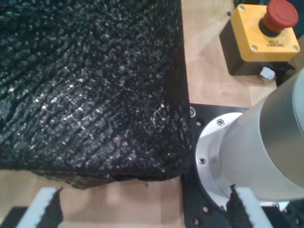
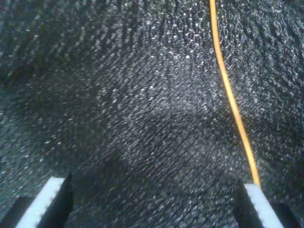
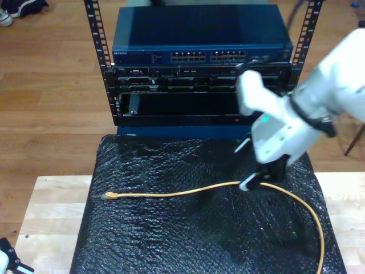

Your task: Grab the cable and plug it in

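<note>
A: What could spoil this from here?

B: Mostly a miss. In the second wrist view the cable (image 2: 231, 97) runs past one finger (image 2: 259, 204) of my second gripper (image 2: 154, 206) rather than midway between the two, so if the jaws close where they stand I judge the finger could nudge the line aside or land on top of it. The cable is thin and lies loose on the black foam mat (image 3: 188, 228), so it may well slide or roll away.

A: Anything beyond that?

B: The plug (image 3: 109, 196) sits near the mat's edge on the exterior view's left, well apart from my second gripper (image 3: 259, 178), which is over the middle of the cable (image 3: 188, 191). A grasp that far from the tip would probably leave a long floppy length, hard to aim at the ports of the network switch (image 3: 199, 48) in the rack beyond the mat's far edge.

A: And the tools themselves?

B: My second gripper has its fingers spread wide and holds nothing; whether the one finger actually touches the cable I cannot tell. My first gripper (image 1: 147, 209) is likewise spread wide with nothing between its jaws, hanging over a corner of the mat beside an arm base (image 1: 218, 156), near the yellow emergency-stop box (image 1: 263, 33) on the wooden table (image 1: 204, 57)
</note>
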